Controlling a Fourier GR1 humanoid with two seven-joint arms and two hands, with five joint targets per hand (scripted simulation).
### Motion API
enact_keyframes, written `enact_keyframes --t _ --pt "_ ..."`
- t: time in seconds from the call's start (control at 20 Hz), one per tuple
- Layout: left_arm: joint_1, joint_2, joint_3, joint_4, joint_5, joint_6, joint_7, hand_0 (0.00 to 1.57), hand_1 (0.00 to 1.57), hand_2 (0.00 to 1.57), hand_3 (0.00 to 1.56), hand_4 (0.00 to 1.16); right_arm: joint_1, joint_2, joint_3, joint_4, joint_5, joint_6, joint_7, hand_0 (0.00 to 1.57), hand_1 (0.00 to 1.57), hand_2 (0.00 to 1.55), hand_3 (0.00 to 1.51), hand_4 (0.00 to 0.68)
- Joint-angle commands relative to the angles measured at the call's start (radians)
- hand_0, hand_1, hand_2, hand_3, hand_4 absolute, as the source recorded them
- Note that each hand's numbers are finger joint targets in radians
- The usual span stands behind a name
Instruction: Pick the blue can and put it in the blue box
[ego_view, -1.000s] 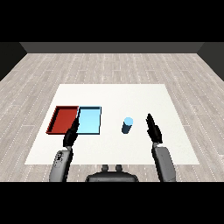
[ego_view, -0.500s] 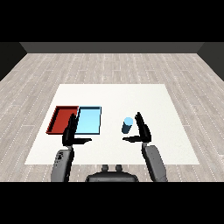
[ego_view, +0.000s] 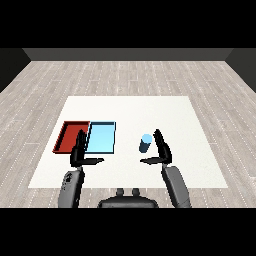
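blue can (ego_view: 145, 143) upright mid-table, nearer front edge | right hand (ego_view: 161, 150) just beside can's right, fingers straight, thumb out below it, holding nothing | left hand (ego_view: 80, 151) open over trays' front edge | blue tray (ego_view: 102, 138) beside red tray (ego_view: 68, 136), table's left half

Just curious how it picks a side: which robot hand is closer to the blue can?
The right. The right robot hand is open just right of the can, not gripping it. The left robot hand hovers far off, at the near edges of the trays.
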Motion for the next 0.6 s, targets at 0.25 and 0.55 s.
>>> enact_keyframes --t 0.25,0.55 --pt "-0.032 0.001 0.022 0.104 -0.009 0.0 -0.084 0.0 0.0 0.0 0.0 0.0 -0.009 0.018 0.026 0.047 0.002 -0.06 -0.037 0.0 0.0 0.0 0.0 0.0" --pt "-0.045 -0.024 -0.016 0.044 -0.03 0.03 -0.026 0.0 0.0 0.0 0.0 0.0 0.037 0.016 -0.013 0.002 0.008 -0.01 -0.01 0.0 0.0 0.0 0.0 0.0"
